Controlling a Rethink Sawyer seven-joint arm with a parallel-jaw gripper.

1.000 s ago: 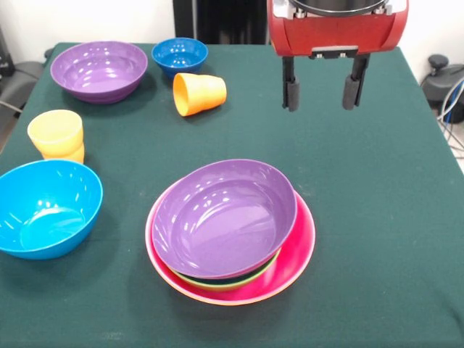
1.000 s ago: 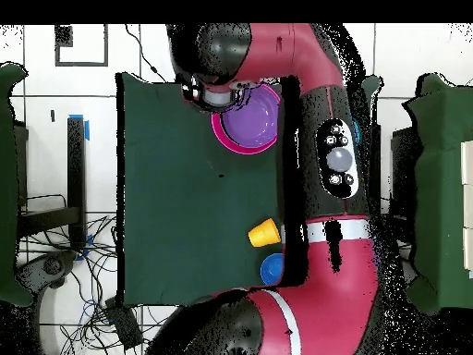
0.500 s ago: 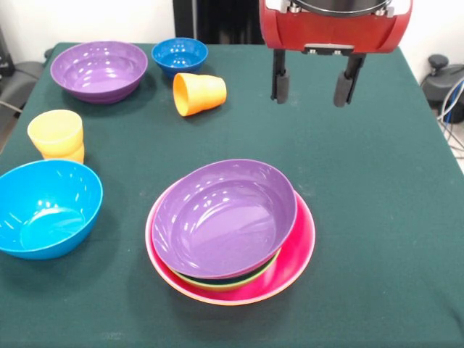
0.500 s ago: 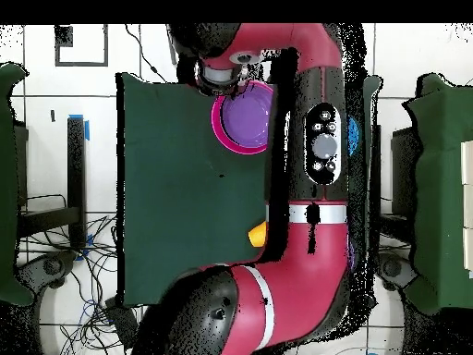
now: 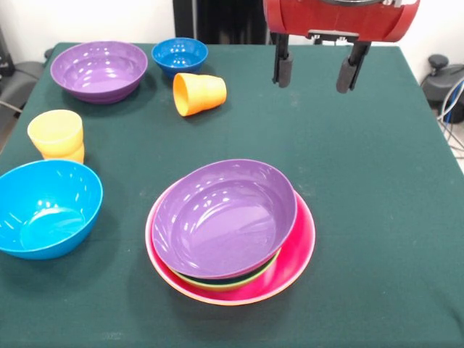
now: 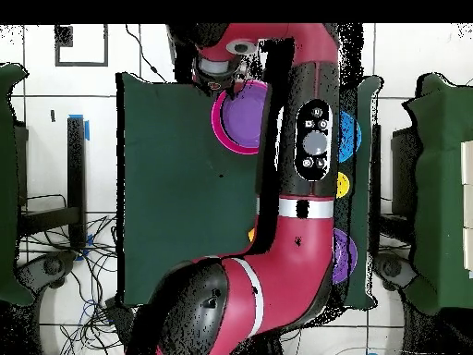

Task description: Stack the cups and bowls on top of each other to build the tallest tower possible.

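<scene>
On your left in the front view, the light blue bowl sits upright near the table's left edge. Just behind it is the yellow cup. It stands upright with its mouth up, and it looks like it sits in another yellow cup. You can see the blue bowl and the yellow cup in the overhead view too, peeking out beside the red arm.

Farther back is a purple bowl, upright and alone. Beside it on the right is the small dark blue bowl. The orange cup lies on its side just in front of that little bowl, with its mouth turned to the left.

In the middle of the green table is the tower. The big pink bowl is on the outside. Its thin rim looks lighter. A green bowl shows as a thin edge inside it, with a dark edge just above that. Another purple bowl sits on top, tilted a little.

To the right, high up near the front, your claw hangs in the air. Its two black fingers are spread wide apart and hold nothing. It is well above the tower and the cups.
</scene>
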